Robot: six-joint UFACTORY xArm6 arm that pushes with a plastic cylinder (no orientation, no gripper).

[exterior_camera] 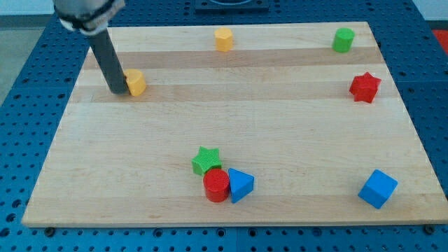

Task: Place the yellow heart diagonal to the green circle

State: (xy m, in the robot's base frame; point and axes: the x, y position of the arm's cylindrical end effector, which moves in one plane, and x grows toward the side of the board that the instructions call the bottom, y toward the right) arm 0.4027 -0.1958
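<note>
Here, hidden: the dark rod's top is cut off; no fingers are seen.
Tip: my tip (116,91) touches the yellow heart-shaped block (135,82) on the pale wooden worktop (280,140).

One raised front view looks down across the whole board (231,126)

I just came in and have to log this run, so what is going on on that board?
A robot arm's dark rod is working the wooden board. My tip sits against the view's left side of a yellow block, probably the yellow heart, near the upper left. The green circle stands far off at the view's top right. A second yellow block sits at top centre, a red star at right, a blue cube at bottom right, and a green star, red cylinder and blue triangular block cluster at bottom centre.
</note>
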